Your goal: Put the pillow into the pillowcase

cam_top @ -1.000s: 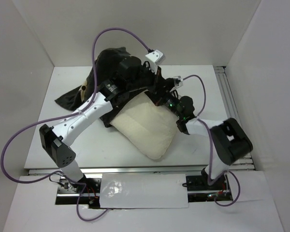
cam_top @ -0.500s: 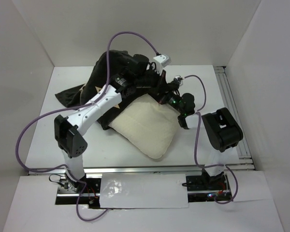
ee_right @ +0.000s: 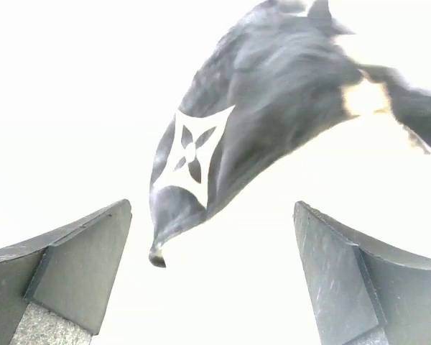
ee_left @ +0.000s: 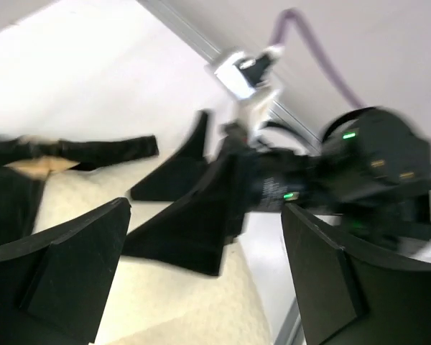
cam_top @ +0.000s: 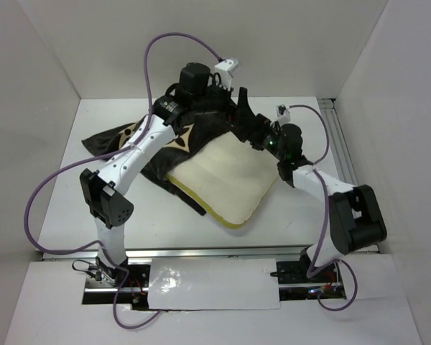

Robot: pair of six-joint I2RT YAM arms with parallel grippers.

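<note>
The cream pillow (cam_top: 226, 176) lies flat mid-table, its top mostly bare. The dark pillowcase (cam_top: 147, 140) with tan star motifs is spread at its far-left end, and a dark strip runs along the pillow's left edge. Whether the pillow's far end is inside, I cannot tell. My left gripper (cam_top: 214, 100) hovers open above the pillow's (ee_left: 158, 302) far edge, facing the right gripper's fingers (ee_left: 190, 233). My right gripper (cam_top: 246, 118) is open too, holding nothing. In the right wrist view a fold of the pillowcase (ee_right: 223, 136) hangs ahead of the open gripper (ee_right: 212, 273).
White walls close in the table on three sides. A metal rail (cam_top: 341, 154) runs along the right edge. Purple cables (cam_top: 169, 43) loop above the left arm. Bare table (cam_top: 93, 208) shows at the left and front.
Both grippers went from shut to open and let go of the pillowcase. The raised fabric dropped flat to the left, leaving the pillow's top bare. The right arm stretched out.
</note>
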